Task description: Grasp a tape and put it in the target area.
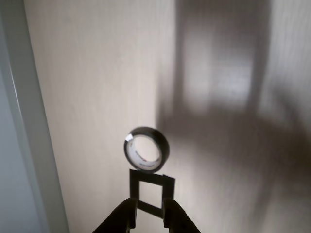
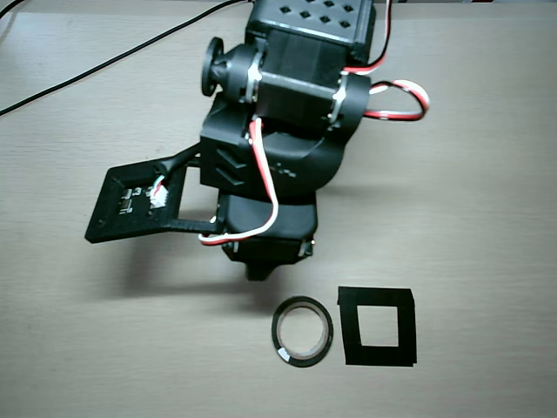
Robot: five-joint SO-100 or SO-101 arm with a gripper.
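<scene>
The tape (image 2: pixel 275 329) is a thin dark ring lying flat on the wood table, just left of the target area (image 2: pixel 346 326), a hollow square of black tape; the two are close but apart. In the wrist view the tape (image 1: pixel 138 158) lies just beyond the target area (image 1: pixel 151 177), touching its far edge as seen. My gripper (image 1: pixel 149 213) is at the bottom edge above the square's near side, its jaws a narrow gap apart and empty. In the overhead view the gripper (image 2: pixel 259 270) is mostly hidden under the arm, short of the tape.
A black rectangular frame with wires (image 2: pixel 130 205) sticks out from the arm to the left. A black cable (image 2: pixel 87 70) runs across the table's top left. In the wrist view a pale table edge (image 1: pixel 29 145) runs along the left.
</scene>
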